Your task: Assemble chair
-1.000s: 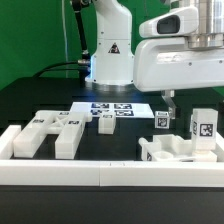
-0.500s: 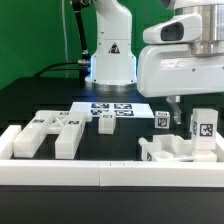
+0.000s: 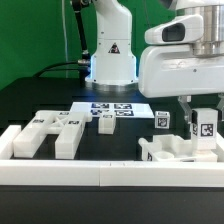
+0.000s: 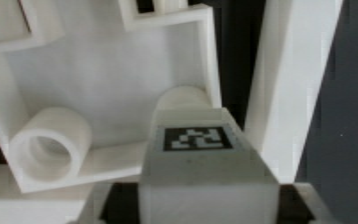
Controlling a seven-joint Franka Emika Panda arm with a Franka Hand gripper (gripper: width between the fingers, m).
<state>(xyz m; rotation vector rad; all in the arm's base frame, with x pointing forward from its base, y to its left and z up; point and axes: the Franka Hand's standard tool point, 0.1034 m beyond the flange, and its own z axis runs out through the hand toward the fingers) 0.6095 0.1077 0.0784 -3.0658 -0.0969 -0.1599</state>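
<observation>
White, blocky chair parts sit on the black bench [image 3: 112, 145] — a wide piece [image 3: 55, 130] at the exterior view's left, a tagged block [image 3: 205, 128] standing upright at its right. The tool [image 3: 201, 113] pinches that block from both sides.

In the wrist view the tagged block [image 4: 197, 150] fills the jaws — a hollowed white part [image 4: 87, 80] with a round socket [image 4: 48, 148] lies just beside it.

A: What rests on the black table [image 3: 35, 103]?
B: The marker board [image 3: 117, 108] lies flat toward the back, with a small tagged block [image 3: 161, 120] just beside it. A blocky white chair part [image 3: 55, 132] sits on the exterior view's left, and a long white rail [image 3: 100, 172] runs across the front.
</observation>
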